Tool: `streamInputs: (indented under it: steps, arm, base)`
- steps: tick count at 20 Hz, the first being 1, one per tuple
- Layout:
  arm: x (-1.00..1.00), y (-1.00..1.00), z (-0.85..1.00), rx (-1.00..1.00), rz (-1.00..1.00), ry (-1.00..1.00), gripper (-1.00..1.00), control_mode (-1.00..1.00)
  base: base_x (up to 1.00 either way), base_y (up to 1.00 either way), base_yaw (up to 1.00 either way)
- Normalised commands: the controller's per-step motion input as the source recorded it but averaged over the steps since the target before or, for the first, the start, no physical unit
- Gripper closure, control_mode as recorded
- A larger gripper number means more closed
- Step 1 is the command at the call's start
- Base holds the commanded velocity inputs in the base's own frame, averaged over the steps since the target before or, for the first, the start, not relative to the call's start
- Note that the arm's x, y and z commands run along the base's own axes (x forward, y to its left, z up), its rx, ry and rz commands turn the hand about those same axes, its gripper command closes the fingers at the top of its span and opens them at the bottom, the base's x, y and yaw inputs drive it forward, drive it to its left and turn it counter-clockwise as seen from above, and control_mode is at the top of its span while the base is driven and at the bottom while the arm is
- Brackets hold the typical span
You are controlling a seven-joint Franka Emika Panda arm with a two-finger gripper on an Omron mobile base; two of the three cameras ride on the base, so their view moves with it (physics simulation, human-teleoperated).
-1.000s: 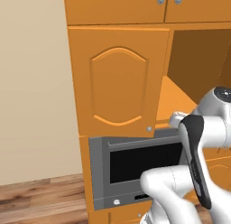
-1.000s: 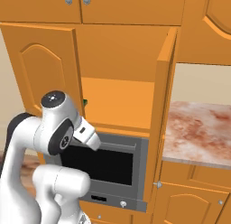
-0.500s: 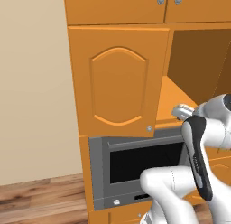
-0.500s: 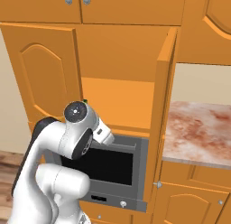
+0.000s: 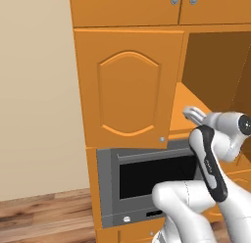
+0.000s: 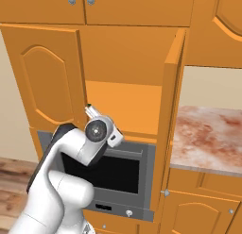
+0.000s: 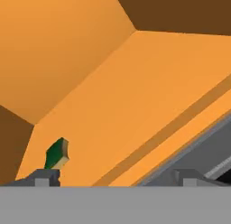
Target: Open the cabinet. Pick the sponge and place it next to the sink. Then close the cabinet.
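Note:
The cabinet stands open, its left door [image 5: 127, 90] swung out and its right door [image 6: 172, 87] seen edge-on. My gripper [image 5: 191, 112] [image 6: 89, 108] is at the front edge of the orange shelf [image 6: 123, 105], pointing into the cabinet. In the hand view the gripper [image 7: 116, 177] is open, its tips wide apart with nothing between them. The sponge [image 7: 57, 154], a small green block with a yellowish underside, lies on the shelf [image 7: 135, 92] just beyond the left fingertip [image 7: 43, 175]. The sink is out of view.
A grey oven [image 5: 147, 173] [image 6: 127, 167] sits right below the shelf. A marbled counter [image 6: 208, 138] runs to the right of the cabinet. Shorter orange doors with silver knobs [image 5: 181, 1] hang above. Wooden floor [image 5: 39, 212] lies at the lower left.
The arm has swung over, its elbow moving right in the right base view. The hand has come up to the shelf's front edge, and the jaws have spread a little wider.

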Motion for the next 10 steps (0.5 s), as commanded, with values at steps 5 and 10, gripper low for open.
streamInputs:
  steps: [5,10]
  arm:
    - [0.53,-0.17,0.08,0.08,0.00,-0.10,-1.00,-1.00]
    - [0.29,-0.06,0.18,0.00,0.00,0.00,-1.00,-1.00]
  base:
    - [0.00,0.00,0.00]
    - [0.00,0.00,0.00]
